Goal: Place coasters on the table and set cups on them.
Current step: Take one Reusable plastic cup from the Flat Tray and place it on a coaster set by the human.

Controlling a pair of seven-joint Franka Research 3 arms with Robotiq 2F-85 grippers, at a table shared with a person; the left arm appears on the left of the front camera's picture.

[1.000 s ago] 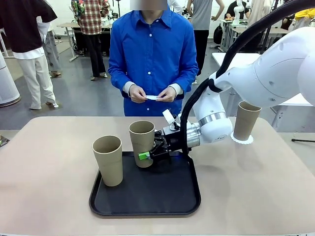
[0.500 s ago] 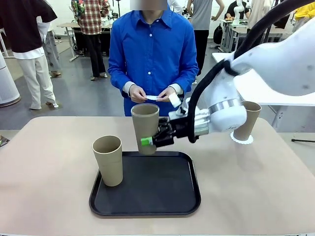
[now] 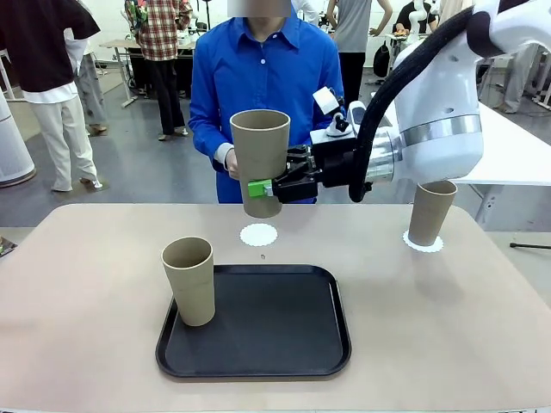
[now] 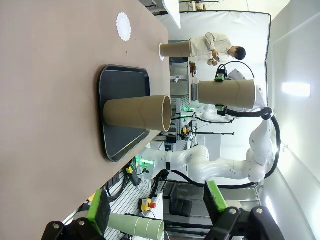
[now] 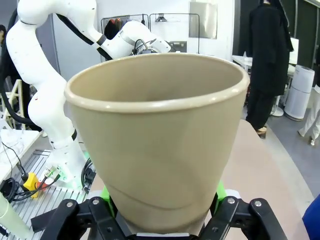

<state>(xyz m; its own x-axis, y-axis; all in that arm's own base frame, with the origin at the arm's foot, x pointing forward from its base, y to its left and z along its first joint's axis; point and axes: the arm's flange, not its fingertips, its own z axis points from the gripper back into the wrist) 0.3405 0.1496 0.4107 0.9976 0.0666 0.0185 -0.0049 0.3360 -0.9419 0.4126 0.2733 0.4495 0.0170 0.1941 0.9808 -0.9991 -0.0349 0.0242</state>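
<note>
My right gripper (image 3: 263, 187) is shut on the lower part of a khaki cup (image 3: 260, 155), holding it upright in the air. A white scalloped coaster (image 3: 258, 234) lies on the tan table (image 3: 86, 258) below it, just beyond the tray. In the right wrist view this cup (image 5: 157, 140) sits between the green pads (image 5: 220, 190). A second cup (image 3: 189, 280) stands on the left of the black tray (image 3: 258, 331). The third cup (image 3: 430, 211) stands on a coaster (image 3: 423, 244) at the far right. My left gripper (image 4: 157, 210) is open and holds nothing, off the table's side.
A person in a blue shirt (image 3: 267, 86) stands at the far edge, right behind the raised cup. The right half of the tray is bare. A white table (image 3: 516, 155) stands beyond the far right corner.
My right gripper has lifted the cup off the tray, up and toward the far side. A coaster now shows on the table beyond the tray, where the cup and gripper hid it before.
</note>
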